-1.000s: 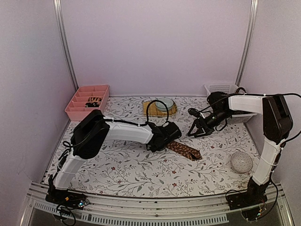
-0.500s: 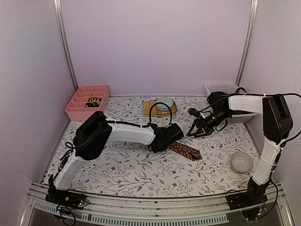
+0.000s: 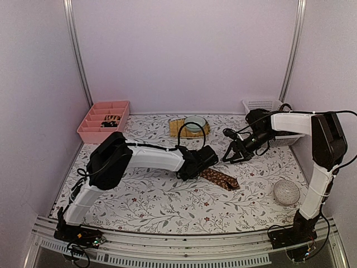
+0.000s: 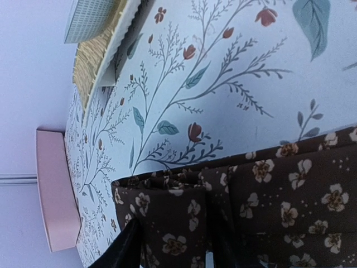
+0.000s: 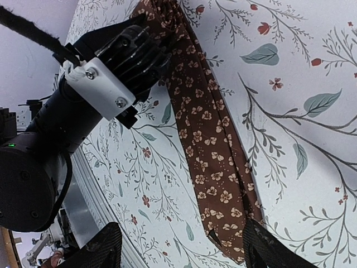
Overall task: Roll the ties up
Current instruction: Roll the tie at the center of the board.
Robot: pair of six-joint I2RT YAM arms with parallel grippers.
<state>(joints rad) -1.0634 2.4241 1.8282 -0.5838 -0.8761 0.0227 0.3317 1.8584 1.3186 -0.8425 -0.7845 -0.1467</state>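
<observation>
Top view: one brown floral tie (image 3: pixel 221 178) lies flat at mid-desk (image 3: pixel 156 204), its far end under the left gripper (image 3: pixel 207 160); the right gripper (image 3: pixel 230 157) hangs just beyond it. Left wrist view: the tie's folded end sits between the left fingers (image 4: pixel 126 249); whether clamped or loose cannot be told. Right wrist view: the right fingers (image 5: pixel 107 249) stand wide apart, clear of the tie's pointed end, gripping nothing.

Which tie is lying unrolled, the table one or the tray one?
The brown floral tie at mid-table: it stretches out flat, while the dark bundle in the pink tray is small and compact.
</observation>
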